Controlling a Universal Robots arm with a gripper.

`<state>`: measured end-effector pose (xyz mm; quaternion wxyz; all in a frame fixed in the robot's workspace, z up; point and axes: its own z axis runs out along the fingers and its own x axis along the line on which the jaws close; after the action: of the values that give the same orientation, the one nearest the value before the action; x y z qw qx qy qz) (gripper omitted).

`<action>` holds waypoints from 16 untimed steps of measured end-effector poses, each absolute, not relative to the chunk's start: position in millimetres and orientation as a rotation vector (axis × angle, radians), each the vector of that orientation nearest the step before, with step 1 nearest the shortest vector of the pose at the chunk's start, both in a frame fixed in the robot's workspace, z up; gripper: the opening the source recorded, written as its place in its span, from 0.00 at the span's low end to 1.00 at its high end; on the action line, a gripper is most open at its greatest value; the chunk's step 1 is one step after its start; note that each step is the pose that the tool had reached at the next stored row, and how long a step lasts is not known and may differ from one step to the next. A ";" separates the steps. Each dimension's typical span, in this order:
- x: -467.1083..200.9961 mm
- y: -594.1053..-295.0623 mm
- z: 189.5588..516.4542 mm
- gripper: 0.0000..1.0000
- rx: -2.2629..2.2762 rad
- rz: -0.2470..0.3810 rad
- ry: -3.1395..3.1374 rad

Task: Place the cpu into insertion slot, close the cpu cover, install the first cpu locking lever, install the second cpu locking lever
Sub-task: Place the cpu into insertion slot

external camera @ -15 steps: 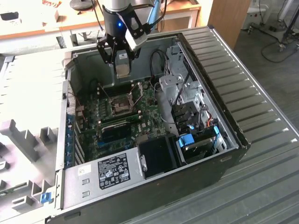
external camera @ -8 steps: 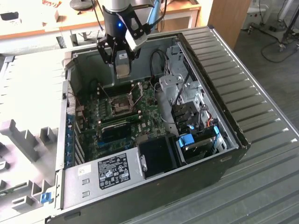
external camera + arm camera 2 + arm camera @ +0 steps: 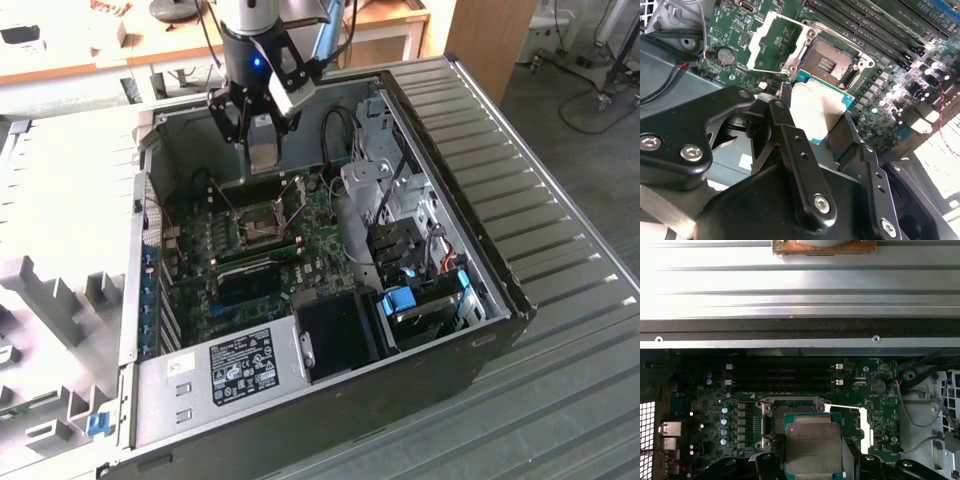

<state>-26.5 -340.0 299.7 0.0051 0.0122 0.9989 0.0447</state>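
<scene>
- Ridged grey tabletop (image 3: 580,400) carries the open computer case (image 3: 500,270); motherboard (image 3: 320,245) exposed.
- I read the gripper (image 3: 263,140) above the case's far half; jaws clamp the cpu (image 3: 820,107) by opposite edges.
- cpu hangs clear of the insertion slot (image 3: 830,62), pin field bare; cpu cover (image 3: 777,42) folded open just beside it.
- Step in hand, by my judgement: cpu placement; seating calls for edges square to the rim and a level descent.

The exterior view looks down from high off one corner at the whole open computer case (image 3: 400,400). Both wrist views sit close over the motherboard (image 3: 705,400) (each from its own side), looking past the gripper (image 3: 817,106); both share the chip (image 3: 812,447) and memory slots (image 3: 875,25).
</scene>
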 end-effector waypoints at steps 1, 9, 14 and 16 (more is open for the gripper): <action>-26.5 -340.0 298.6 0.54 0.038 0.140 3.128; -26.5 -340.0 297.1 0.54 0.038 0.140 3.128; -26.5 -340.0 294.2 0.54 0.038 0.140 3.128; -26.5 -340.0 292.9 0.54 0.038 0.140 3.128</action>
<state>-26.5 -340.0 292.9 0.0053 0.0121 0.9989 0.0447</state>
